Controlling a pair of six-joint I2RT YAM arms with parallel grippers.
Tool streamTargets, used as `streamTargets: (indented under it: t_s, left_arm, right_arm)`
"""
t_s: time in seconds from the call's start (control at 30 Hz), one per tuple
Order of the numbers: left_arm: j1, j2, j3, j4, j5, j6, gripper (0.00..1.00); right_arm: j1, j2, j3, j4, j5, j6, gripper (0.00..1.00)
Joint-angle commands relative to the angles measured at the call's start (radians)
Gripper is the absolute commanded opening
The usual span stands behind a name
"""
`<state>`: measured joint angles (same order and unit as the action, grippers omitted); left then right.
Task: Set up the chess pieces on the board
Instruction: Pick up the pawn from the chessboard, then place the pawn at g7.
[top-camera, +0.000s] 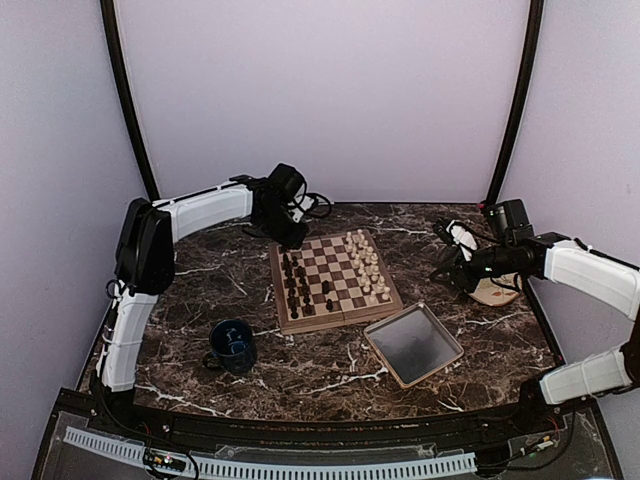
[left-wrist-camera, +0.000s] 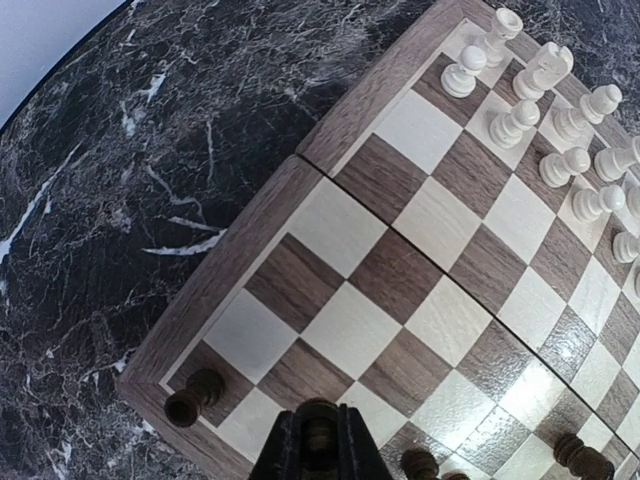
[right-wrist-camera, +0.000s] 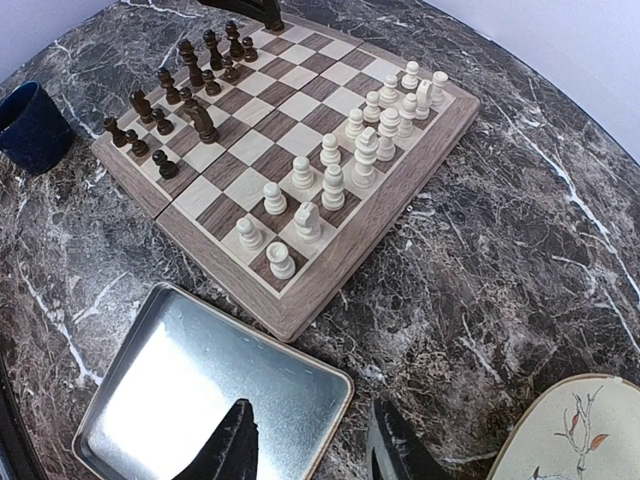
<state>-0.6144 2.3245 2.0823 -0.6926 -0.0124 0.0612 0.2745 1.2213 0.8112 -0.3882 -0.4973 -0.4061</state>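
The left end effector (left-wrist-camera: 318, 458) is clamped on a dark chess piece (left-wrist-camera: 318, 432) near the far left corner of the board (left-wrist-camera: 215, 290) (mid-worktop (top-camera: 320, 370), cream pieces (top-camera: 366, 265) opposite); the right end effector (right-wrist-camera: 310, 440), fingers apart, hangs over the grey tray (right-wrist-camera: 190, 400) edge

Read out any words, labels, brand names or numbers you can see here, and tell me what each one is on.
No readable text in any view.
square wooden chessboard: tan border bare, no letters or numbers.
grey rectangular metal tray: plain.
round beige plate: a painted twig only, no words.
dark blue mug: no marking can be made out.
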Motion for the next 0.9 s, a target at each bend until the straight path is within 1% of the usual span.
streamTargets:
  t_s: [0.0,0.33,0.47,0.5,0.7,0.87]
  left_arm:
    - [-0.007,-0.02,0.001,-0.029,0.0,0.014,0.07]
    - [-0.007,0.0,-0.013,-0.015,0.015,0.012,0.08]
    - [-0.007,0.008,-0.014,-0.025,-0.003,0.006,0.08]
    - [0.017,0.01,-0.014,-0.026,-0.009,0.004,0.08]
    - [0.025,0.02,-0.016,-0.038,-0.035,-0.014,0.09]
    - [0.025,0.025,-0.018,-0.03,-0.008,-0.015,0.09]
  right_arm:
    - [-0.005,0.013,0.012,0.032,-0.005,-0.003,0.38]
    - [-0.005,0.021,0.015,0.029,-0.007,-0.007,0.38]
    - [-0.005,0.026,0.016,0.027,-0.008,-0.009,0.38]
    - [-0.005,0.026,0.016,0.026,-0.007,-0.009,0.38]
    - [-0.006,0.028,0.016,0.027,-0.007,-0.011,0.38]
    - [-0.006,0.028,0.016,0.026,-0.007,-0.012,0.38]
